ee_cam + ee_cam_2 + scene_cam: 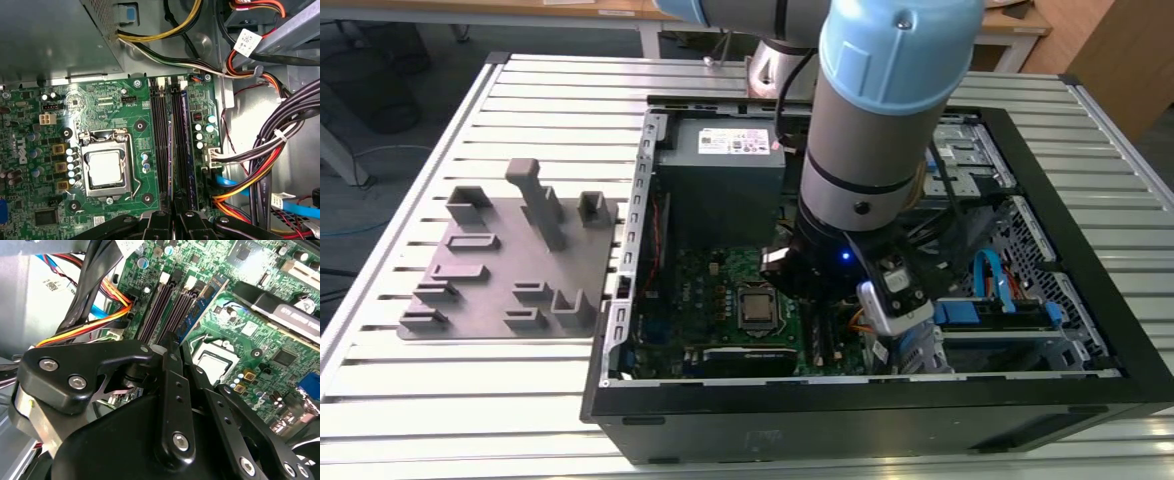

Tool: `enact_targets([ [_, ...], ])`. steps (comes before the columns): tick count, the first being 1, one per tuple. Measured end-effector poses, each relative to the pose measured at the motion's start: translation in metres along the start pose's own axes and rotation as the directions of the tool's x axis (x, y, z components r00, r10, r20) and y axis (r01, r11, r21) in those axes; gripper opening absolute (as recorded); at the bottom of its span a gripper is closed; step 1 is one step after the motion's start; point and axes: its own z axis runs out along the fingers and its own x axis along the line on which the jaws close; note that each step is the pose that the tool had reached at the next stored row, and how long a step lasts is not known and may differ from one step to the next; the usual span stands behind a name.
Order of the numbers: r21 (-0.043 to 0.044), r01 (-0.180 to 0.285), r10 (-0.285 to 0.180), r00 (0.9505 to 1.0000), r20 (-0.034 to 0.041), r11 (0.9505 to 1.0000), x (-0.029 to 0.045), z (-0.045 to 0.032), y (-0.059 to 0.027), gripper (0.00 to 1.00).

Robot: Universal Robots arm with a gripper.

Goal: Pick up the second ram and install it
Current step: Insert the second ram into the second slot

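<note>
My gripper (pixel 807 285) reaches down into the open computer case (pixel 854 410), over the memory slots (pixel 161 140) next to the processor socket (pixel 105 167). In both wrist views the gripper (pixel 170 342) (pixel 173 217) is shut on the second ram. The second ram (pixel 202 305) is a thin blue board. It stands on edge along the slots and appears as a thin line (pixel 170 150) from above. I cannot tell whether it is seated in a slot. A dark stick (pixel 185 145) lies in a slot farther from the socket.
A grey holder block (pixel 507 265) stands on the slatted table at the exterior view's left, with nothing in its slots. Bundled cables (pixel 260 170) run close beside the slots. The power supply (pixel 720 150) and drive cage (pixel 1001 300) crowd the case.
</note>
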Motion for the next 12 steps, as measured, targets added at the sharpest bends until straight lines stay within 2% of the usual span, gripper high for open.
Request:
enact_targets([
  [12,0.0004,0.003,-0.003,1.0,0.0,1.0,0.0014,0.0043,0.0108,0.14],
])
